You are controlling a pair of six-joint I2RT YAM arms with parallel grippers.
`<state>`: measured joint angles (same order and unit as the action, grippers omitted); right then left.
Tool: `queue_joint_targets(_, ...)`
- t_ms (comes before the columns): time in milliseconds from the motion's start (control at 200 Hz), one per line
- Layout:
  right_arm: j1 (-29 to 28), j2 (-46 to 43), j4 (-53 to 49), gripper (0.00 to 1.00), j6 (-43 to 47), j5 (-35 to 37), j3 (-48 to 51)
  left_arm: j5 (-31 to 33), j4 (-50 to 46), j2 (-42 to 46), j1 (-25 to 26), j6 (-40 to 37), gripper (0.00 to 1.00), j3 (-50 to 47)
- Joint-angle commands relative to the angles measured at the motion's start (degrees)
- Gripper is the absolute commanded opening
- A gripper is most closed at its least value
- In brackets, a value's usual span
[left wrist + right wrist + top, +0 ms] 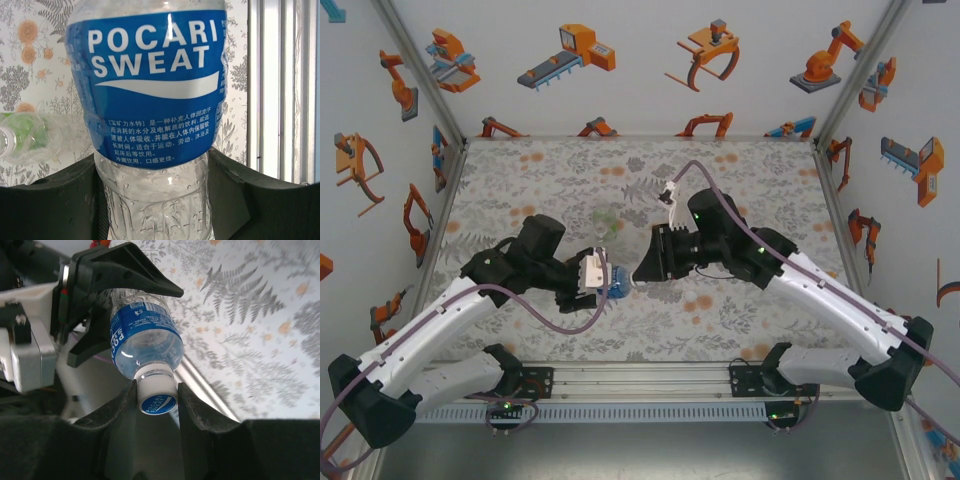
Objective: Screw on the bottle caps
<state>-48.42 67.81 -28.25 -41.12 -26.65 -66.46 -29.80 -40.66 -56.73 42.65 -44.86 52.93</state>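
while left gripper [152,155] clamps the bottle [150,85] steady, right gripper [157,386] pinches its cap [158,401] for screwing on.

From the overhead camera I see a tabletop [520,170] covered in a pale sheet printed with grey ferns, leaves and small orange blossoms. White walls close it in on three sides: the back wall [640,100], the left wall [360,100] and the right wall [920,250], each dotted with orange cartoon machines [567,57]. Silver frame posts [420,70] rise at the far corners. A slotted metal rail [640,380] runs along the near edge. My left wrist feed shows orange blossoms [27,32] at upper left and pale upright metal strips [270,90] at right. The right wrist feed shows the fern print [260,315], grey on white.
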Motion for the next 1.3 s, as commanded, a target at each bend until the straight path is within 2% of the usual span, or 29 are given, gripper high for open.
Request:
queue_joint_targets(0,0.1,1.65,9.08,0.0,-15.94,-1.98,4.08,-7.52,7.49,1.81,1.02,-0.42,0.0,0.43)
queue_joint_targets(175,0.25,0.07,20.43,0.0,-28.17,-1.35,9.62,-6.9,10.1,2.44,1.01,0.69,0.0,-1.26)
queue_joint_targets(340,0.37,-2.07,22.15,0.0,-34.84,2.52,12.44,-4.49,11.61,3.14,1.02,1.49,0.0,-2.52)
queue_joint_targets(441,0.35,-3.41,22.47,0.0,-35.37,4.65,14.04,-3.17,12.25,3.77,1.03,1.59,0.0,-3.37)
queue_joint_targets(561,0.44,-4.08,19.6,0.29,-31.76,5.67,11.83,-3.07,12.41,4.84,0.98,1.84,0.0,-4.44)
queue_joint_targets(691,0.73,-4.64,11.43,0.53,-22.77,7.78,6.05,-2.65,11.05,5.77,1.01,1.56,0.0,-5.02)
queue_joint_targets(816,1.85,-5.66,5.89,0.6,-15.78,9.52,1.63,-2.02,9.3,5.97,0.98,1.09,0.0,-4.84)
queue_joint_targets(911,2.98,-6.56,3.05,0.6,-10.26,10.93,-0.82,-1.58,9.31,5.92,1.0,0.96,0.0,-4.94)
queue_joint_targets(1051,3.06,-8.58,2.92,0.56,2.88,12.14,-3.0,-1.49,7.81,4.31,0.98,0.7,0.0,-3.94)
queue_joint_targets(1227,2.98,-11.7,11.28,0.4,26.44,2.55,0.08,-3.07,5.4,2.27,1.03,0.62,0.0,-2.49)
queue_joint_targets(1297,2.81,-14.26,16.63,0.39,36.64,-3.19,3.97,-4.14,4.88,1.93,1.02,0.31,0.0,-2.28)
